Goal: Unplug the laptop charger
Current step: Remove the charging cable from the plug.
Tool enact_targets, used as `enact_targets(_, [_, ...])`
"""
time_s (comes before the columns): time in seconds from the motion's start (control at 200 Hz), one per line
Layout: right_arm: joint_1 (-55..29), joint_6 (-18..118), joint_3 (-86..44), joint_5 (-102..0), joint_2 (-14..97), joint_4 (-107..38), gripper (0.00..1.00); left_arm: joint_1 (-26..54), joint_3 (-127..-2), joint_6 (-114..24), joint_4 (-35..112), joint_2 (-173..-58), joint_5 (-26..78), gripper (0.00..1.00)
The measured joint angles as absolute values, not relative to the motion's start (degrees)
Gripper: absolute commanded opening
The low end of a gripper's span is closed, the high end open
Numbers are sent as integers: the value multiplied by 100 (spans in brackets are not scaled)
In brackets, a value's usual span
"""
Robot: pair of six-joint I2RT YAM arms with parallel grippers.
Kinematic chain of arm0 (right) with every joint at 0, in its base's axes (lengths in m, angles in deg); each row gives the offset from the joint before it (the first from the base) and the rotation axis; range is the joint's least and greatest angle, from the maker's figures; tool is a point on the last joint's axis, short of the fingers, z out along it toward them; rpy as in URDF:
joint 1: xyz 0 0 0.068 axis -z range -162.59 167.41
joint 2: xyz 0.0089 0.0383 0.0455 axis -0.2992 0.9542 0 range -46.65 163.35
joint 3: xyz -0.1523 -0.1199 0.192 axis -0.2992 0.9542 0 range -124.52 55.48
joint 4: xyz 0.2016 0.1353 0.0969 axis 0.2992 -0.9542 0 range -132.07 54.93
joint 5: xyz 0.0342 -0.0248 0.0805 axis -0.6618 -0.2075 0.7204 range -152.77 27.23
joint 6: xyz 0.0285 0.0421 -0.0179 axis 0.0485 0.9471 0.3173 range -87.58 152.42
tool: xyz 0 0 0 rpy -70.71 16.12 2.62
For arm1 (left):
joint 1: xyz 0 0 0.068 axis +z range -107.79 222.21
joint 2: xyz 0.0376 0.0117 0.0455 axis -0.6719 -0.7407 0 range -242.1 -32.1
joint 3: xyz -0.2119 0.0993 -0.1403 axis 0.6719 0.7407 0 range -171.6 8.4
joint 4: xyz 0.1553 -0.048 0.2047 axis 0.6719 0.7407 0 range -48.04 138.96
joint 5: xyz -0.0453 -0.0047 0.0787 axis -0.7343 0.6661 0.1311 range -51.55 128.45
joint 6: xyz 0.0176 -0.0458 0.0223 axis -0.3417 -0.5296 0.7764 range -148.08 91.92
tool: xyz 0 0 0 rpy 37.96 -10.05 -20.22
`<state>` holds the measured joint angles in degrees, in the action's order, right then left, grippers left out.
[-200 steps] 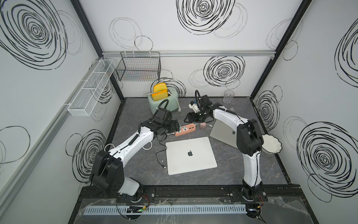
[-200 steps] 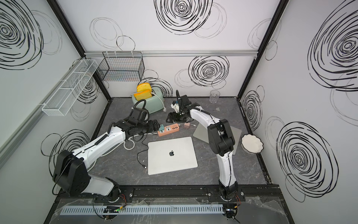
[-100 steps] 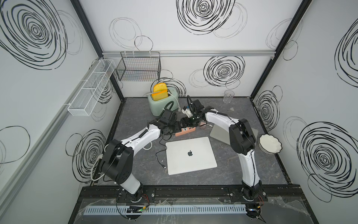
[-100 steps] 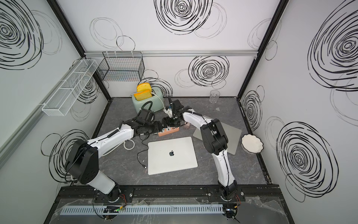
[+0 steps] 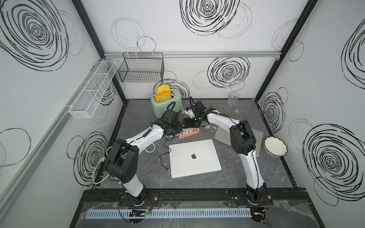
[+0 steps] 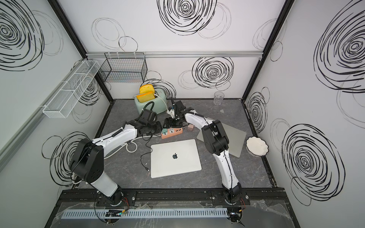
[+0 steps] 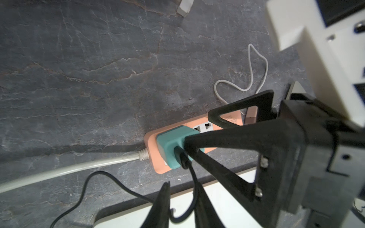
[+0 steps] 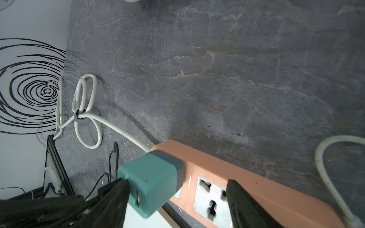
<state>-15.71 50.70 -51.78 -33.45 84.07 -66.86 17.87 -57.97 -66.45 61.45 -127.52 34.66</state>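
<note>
The right wrist view shows the right gripper (image 8: 176, 182) with jaws wide astride the one teal charger (image 8: 152, 177), plugged into the one power strip (image 8: 256, 183). The left gripper (image 7: 183, 197) has narrow jaws, perhaps pinching the black cable (image 7: 102, 173). In both top views lie two laptops, a silver laptop (image 5: 194, 158) and a grey laptop (image 5: 222, 136).

a robotics lab cell; white panels (image 5: 167, 29) scribbled with spirals, black frame posts (image 5: 91, 33), robot base rail (image 5: 197, 195)

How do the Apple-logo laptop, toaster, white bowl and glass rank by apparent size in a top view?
Largest to smallest:
1. Apple-logo laptop
2. toaster
3. white bowl
4. glass
The glass stands farthest back, which may shrink it.
</note>
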Motion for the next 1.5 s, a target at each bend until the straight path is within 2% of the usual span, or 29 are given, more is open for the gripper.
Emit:
enact_targets(0.2, [-1539, 5081, -5189, -3356, 8424, -6719, 78, 1875, -5893, -6558, 6151, -12846, 3457, 5])
enact_targets(0.215, [-1539, 5081, -5189, -3358, 8424, -6719, 78, 1877, -5902, -6551, 6158, -12846, 3457, 0])
enact_targets(0.78, [-1650, 4821, -4846, -3483, 8280, -6442, 77, 1783, -6545, -5957, 6903, -12899, 3533, 0])
enact_targets(1.501, [-1827, 4462, -4793, -3924, 8171, -6461, 77, 1783, -6269, -5524, 6857, -12597, 3374, 0])
